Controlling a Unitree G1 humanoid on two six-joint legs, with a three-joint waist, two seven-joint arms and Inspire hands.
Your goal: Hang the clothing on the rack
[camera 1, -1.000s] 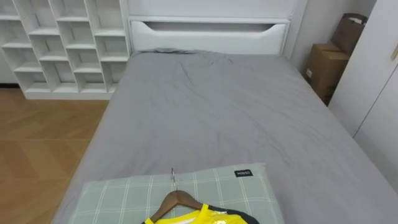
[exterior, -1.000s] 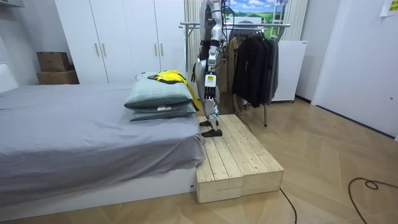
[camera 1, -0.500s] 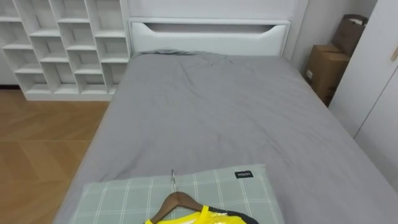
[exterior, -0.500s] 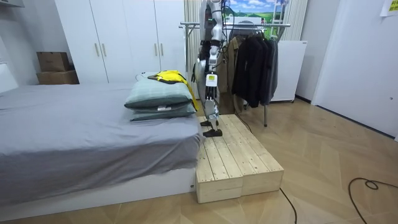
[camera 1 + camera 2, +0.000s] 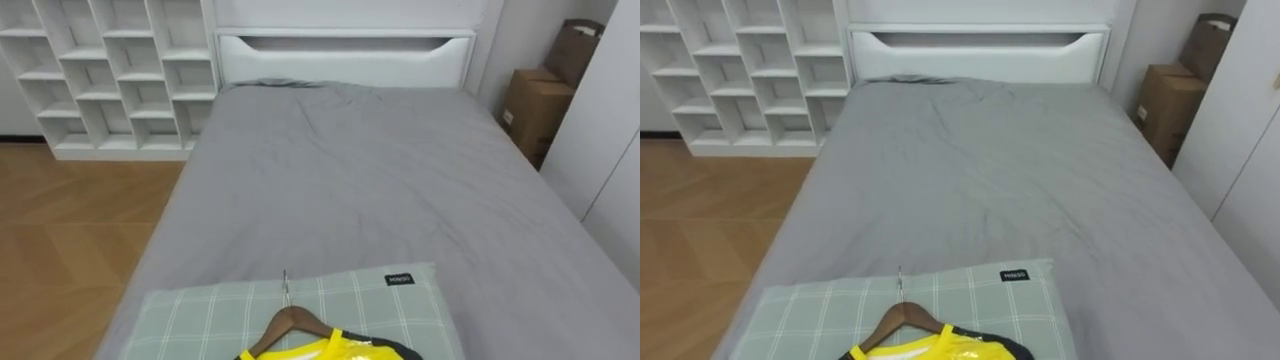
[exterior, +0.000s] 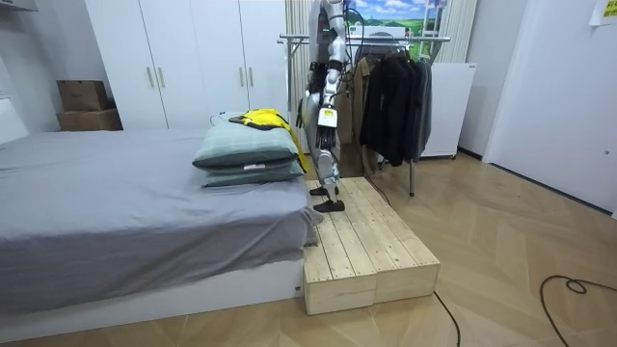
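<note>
The yellow garment [image 5: 322,351] on its wooden hanger [image 5: 289,322] lies on the green checked pillow [image 5: 200,315] at the bed's [image 5: 380,180] foot edge; the left hand [image 6: 325,121] hangs alongside, fully open

**A slim figure in pale grey and black**

In the room view the robot is a narrow, human-shaped machine. Its shells are a pale silvery grey, with dark, near-black parts at the joints between them. The limbs are thin and built in segments. The lower legs are pale with darker patches and end in flat black feet. Thin dark straps or cables run from the shoulders up and out of the top of the picture, where the upper end of the figure is cut off. The left hand [image 6: 326,121] bears a small white tag with a yellow patch at its back. Finer surface detail and any smaller markings are too small to make out.
</note>
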